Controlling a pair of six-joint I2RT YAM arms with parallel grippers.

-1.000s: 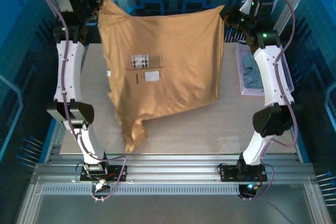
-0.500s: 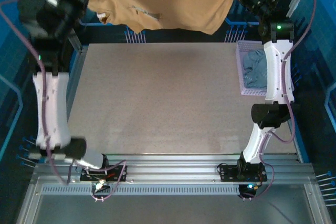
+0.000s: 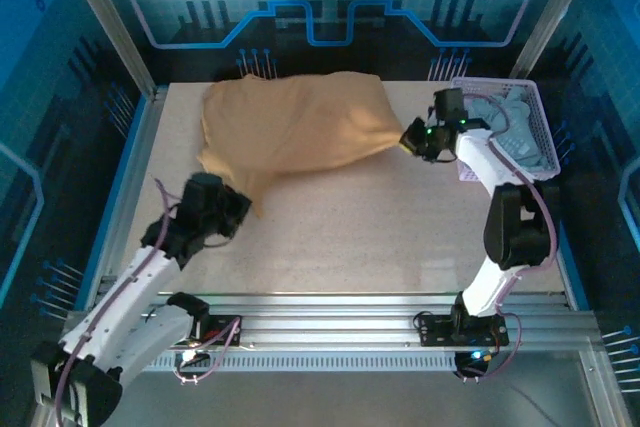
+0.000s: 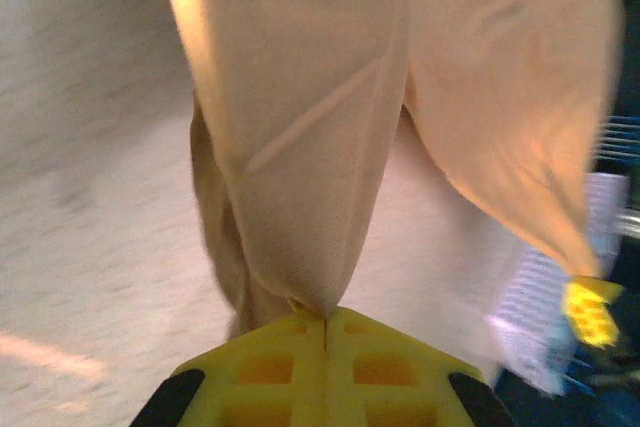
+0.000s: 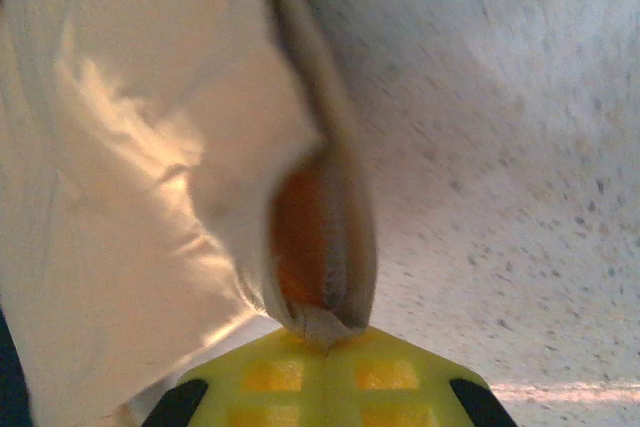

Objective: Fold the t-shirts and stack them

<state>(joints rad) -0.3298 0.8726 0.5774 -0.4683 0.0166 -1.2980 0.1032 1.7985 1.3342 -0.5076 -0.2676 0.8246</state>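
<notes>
Gripping tan t-shirt [image 3: 290, 127] at near-left corner w/ left fingers [image 4: 265, 367], at right corner w/ right fingers [image 5: 265, 377], both clenched on cloth; spread over far table [image 3: 350, 237]; grey-blue t-shirt [image 3: 515, 132] in basket [image 3: 492, 81], far right.

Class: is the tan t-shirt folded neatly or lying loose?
Loose, not folded: the tan t-shirt lies rumpled on the table, pinched at opposite ends by the left tool and right tool, both shut.

- Left arm [image 3: 118, 299]: white shells, black joints, a thin purple cable running alongside.
- Right arm [image 3: 487, 282]: the same white and black, a purple cable, a small green light near the wrist.
- Left gripper [image 4: 325, 319] and right gripper [image 5: 325, 339]: yellow, moulded with square recesses, black at the sides.
</notes>
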